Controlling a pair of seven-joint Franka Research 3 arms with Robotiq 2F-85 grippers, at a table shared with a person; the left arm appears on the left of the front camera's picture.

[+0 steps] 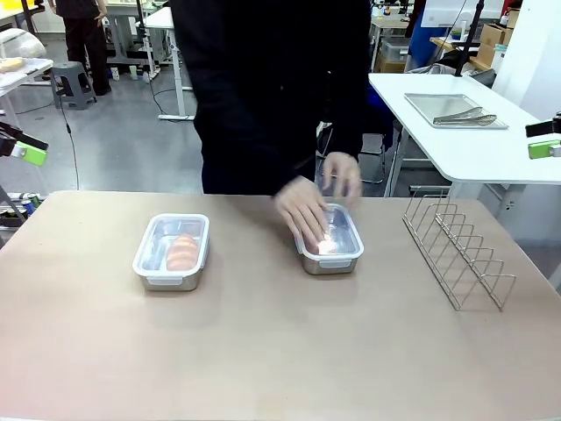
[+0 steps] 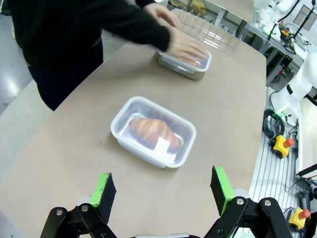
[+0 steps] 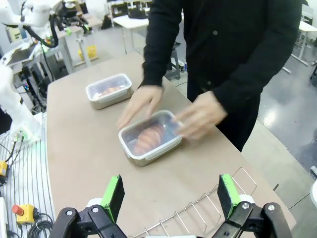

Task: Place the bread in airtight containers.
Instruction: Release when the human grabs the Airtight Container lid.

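Bread (image 2: 151,132) lies lidded mid-table; hands (image 1: 304,210) press the second lid (image 3: 151,133) to seal, both end effectors (image 2: 163,191) (image 3: 170,196) wide, empty.

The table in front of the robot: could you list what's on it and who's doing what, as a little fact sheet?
Left container: lid on, croissant inside
Right container: croissant inside, lid being pressed on
Person's hands: both at the right container, one on its lid
Wire rack: empty, on the table's right side
Left hand: open, holding nothing, off to the left
Right hand: open, holding nothing, near the rack
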